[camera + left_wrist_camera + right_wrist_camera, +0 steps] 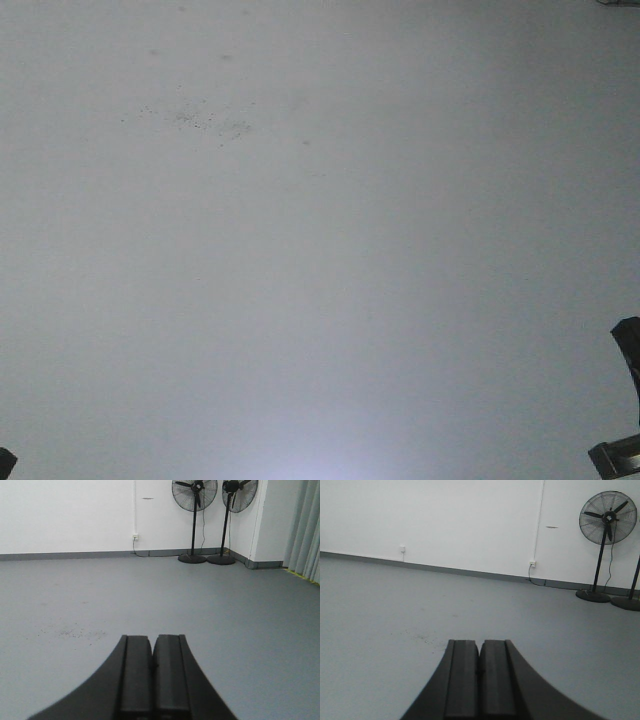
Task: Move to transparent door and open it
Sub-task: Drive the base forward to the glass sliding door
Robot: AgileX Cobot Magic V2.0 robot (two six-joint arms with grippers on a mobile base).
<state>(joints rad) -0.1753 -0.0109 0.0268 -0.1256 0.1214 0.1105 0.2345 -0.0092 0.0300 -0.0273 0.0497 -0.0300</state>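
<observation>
The black left gripper (152, 667) and black right gripper (480, 672) each sit with fingers pressed flat together, holding nothing, well above a smooth grey floor (225, 610). Two black pedestal fans (194, 495) stand far right against a plain white wall (65, 515). The transparent door shows in no view.

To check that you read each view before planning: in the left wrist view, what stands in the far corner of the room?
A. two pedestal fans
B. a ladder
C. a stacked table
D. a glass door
A: a black pedestal fan and a second fan stand side by side on round bases against the white wall.
</observation>
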